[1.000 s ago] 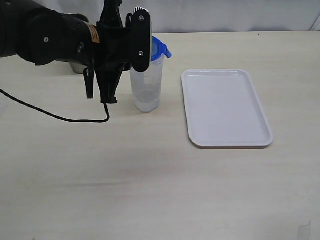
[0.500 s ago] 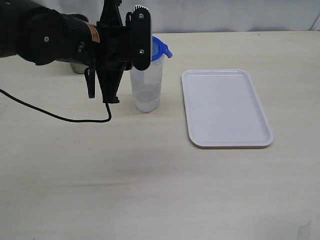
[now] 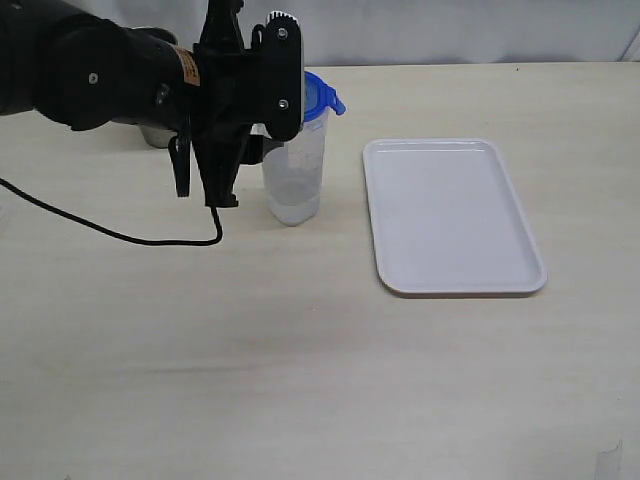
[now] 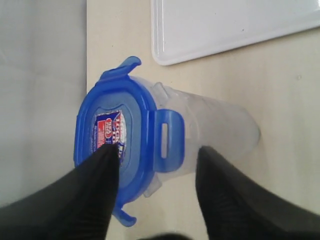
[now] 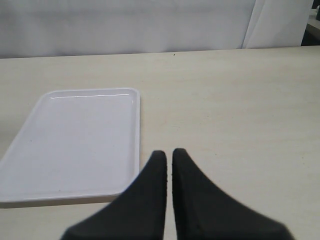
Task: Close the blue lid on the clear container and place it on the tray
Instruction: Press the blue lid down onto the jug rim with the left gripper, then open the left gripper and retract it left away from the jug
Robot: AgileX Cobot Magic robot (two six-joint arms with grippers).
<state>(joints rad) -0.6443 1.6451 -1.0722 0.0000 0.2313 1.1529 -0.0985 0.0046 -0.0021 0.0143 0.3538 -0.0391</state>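
Clear container (image 3: 295,180) stands upright on the tabletop (image 3: 300,360), near the tray (image 3: 450,215) but not on it. Blue lid (image 4: 132,125) sits on top; some tabs splay outward (latching uncertain). Left gripper (image 4: 157,152) is part-spread astride the lid rim, clamping nothing. Right gripper (image 5: 169,155) is pinched closed, empty, beside the tray. Judgement: light, thin-walled, slick and tall, so it tips easily. Grasp mid-wall below the lid, gently.
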